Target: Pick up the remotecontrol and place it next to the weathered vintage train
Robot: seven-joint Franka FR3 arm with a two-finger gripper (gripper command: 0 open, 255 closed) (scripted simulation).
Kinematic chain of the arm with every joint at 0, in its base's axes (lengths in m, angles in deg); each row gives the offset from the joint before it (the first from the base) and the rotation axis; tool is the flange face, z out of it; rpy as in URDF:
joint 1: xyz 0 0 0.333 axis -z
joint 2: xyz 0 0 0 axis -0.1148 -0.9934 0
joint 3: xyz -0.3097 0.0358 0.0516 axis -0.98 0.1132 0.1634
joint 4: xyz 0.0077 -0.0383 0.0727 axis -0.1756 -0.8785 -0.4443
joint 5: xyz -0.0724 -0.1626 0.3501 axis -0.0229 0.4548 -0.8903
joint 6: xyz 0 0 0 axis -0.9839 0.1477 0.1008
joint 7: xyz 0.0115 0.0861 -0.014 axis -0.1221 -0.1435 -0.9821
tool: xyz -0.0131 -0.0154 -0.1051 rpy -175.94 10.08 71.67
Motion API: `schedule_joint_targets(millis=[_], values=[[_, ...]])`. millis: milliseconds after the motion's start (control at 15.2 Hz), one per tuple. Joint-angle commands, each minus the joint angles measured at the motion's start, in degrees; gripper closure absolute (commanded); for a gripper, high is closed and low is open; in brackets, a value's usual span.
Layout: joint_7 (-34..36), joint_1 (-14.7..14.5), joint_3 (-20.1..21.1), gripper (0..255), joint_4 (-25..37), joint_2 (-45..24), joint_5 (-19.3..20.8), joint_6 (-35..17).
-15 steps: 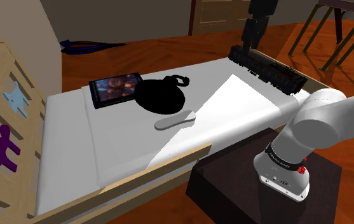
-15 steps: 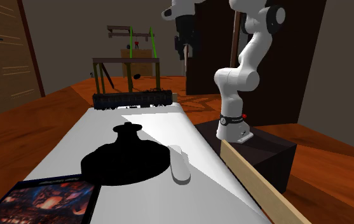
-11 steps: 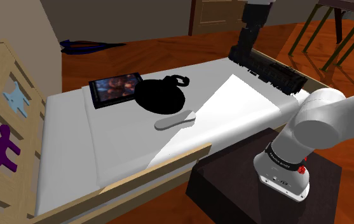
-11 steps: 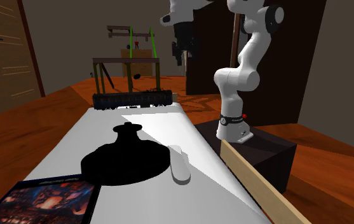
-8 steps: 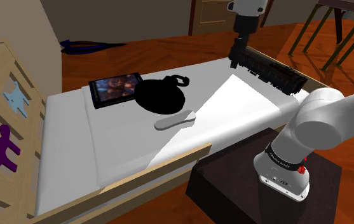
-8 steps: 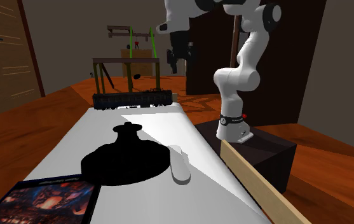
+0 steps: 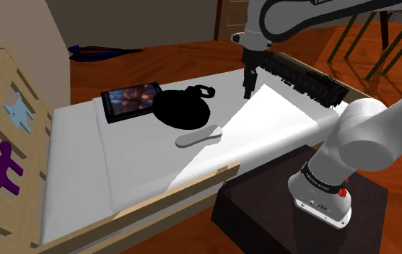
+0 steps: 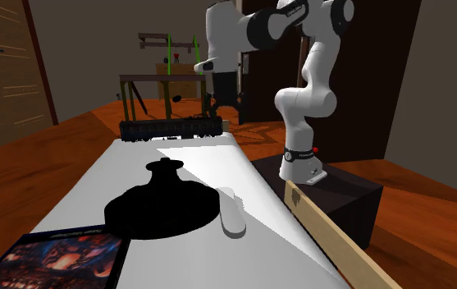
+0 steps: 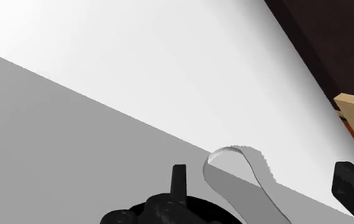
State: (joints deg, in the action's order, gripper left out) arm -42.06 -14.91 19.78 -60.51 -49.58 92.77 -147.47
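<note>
Remote control [image 7: 199, 136]: pale grey, flat on the white bed [image 7: 84, 162], at 5 o'clock from the black round object [image 7: 183, 108] in the shoulder view, just beside it
Train [image 7: 304, 78]: dark, across the bed's far end, at 2 o'clock from the remote control, well apart
Gripper [image 7: 249, 92]: above the bed at 1 o'clock from the remote control; its 2 fingers [image 9: 178, 181] spread, clasping nothing
Picture book [image 7: 130, 100]: at 10 o'clock from the black round object
</note>
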Motion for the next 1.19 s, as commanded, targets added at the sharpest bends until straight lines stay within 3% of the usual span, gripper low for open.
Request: schedule_joint_targets(millis=[0, 792, 1122], values=[[-3.9, -1.5, -0.4, 0, -1.9, -2.5, 0.3, -5.0], [-26.6, -10.2, -0.9, 0, -4.2, -25.1, -0.9, -33.2], [-28.0, -10.5, -0.8, 0, -4.5, -29.4, -1.7, -38.0]])
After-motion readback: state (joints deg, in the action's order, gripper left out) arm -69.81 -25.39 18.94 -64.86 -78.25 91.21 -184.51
